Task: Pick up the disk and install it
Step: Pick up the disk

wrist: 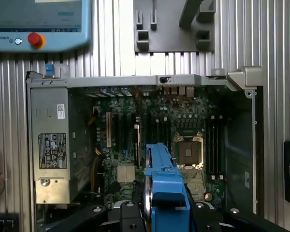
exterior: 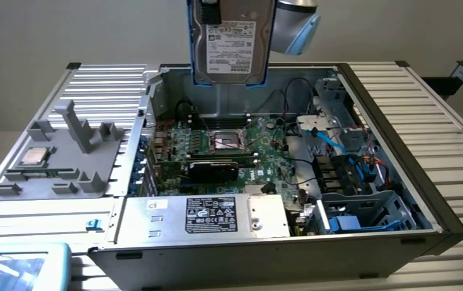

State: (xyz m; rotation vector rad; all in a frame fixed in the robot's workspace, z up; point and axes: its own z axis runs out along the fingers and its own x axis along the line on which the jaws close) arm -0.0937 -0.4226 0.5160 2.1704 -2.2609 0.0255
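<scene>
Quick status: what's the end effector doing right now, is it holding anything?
The end effector: closed on the disk, held upright above the open computer case.

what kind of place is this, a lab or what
Probably a robotics lab bench: the disk hangs over an open computer case on a ribbed metal table, with a teach pendant beside it.

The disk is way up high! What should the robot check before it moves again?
1. Grip: the gripper holds the disk in mid-air: ok.
2. Clearance: the disk hangs above the computer case, touching nothing: ok.
3. Case open, motherboard exposed: ok.
4. Room in the drive cage: cannot tell.
5. The blue cables near the cage are out of the way: cannot tell.
</scene>
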